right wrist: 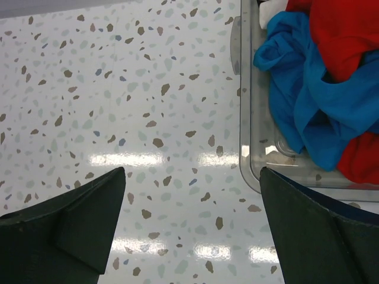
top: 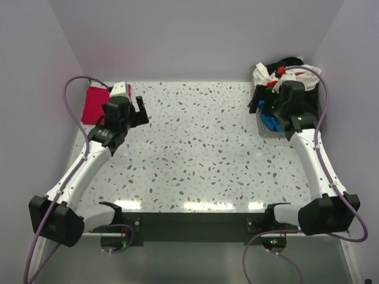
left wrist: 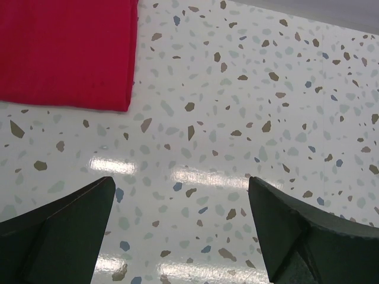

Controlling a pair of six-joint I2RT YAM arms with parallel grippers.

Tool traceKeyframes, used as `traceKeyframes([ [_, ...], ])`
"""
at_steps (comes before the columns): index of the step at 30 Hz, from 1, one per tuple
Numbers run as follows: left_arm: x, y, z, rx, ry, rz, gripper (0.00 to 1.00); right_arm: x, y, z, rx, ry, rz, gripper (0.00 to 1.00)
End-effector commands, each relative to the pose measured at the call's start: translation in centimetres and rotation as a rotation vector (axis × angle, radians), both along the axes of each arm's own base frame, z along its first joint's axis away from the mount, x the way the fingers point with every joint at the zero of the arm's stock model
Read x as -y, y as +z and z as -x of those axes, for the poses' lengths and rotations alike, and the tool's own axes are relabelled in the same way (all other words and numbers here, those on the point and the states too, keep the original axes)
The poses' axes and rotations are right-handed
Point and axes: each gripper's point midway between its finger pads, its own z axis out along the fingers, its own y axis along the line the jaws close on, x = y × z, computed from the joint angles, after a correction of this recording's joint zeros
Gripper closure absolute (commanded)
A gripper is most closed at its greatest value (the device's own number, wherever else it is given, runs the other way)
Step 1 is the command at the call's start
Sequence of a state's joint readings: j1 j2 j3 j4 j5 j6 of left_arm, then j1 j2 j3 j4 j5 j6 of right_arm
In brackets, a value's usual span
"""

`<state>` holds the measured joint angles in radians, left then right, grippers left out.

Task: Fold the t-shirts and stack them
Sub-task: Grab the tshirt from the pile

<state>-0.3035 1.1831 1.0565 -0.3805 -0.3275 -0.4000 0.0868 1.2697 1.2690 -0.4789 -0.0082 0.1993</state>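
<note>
Hovering my right gripper [right wrist: 192, 177] with jaws spread wide and empty, I am seeing the crumpled blue t-shirt [right wrist: 314, 106] lying to its right, just past the rim of the clear bin [right wrist: 246, 118] at far right. The left gripper [left wrist: 182, 183], equally wide and empty, is sitting near the folded crimson t-shirt [left wrist: 65, 47] far left; the terrazzo tabletop [top: 201, 148] between is offering folding room.

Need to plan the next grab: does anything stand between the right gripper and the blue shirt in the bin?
Only the wall of the clear bin, which runs between the open right gripper and the blue shirt. The shirt lies uncovered from above, apart from a red shirt overlapping part of it.
</note>
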Motion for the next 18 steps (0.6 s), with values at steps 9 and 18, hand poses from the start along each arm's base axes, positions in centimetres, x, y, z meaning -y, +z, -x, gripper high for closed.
traceKeyframes([
  [9,-0.4,2.5,-0.7,0.078,0.027,-0.008,0.00,1.3,2.4,-0.8,0.070,-0.069,0.034,0.01],
  [18,0.9,1.5,-1.7,0.047,-0.031,0.005,0.00,3.4,7.5,-6.8,0.172,-0.199,0.100,0.01],
])
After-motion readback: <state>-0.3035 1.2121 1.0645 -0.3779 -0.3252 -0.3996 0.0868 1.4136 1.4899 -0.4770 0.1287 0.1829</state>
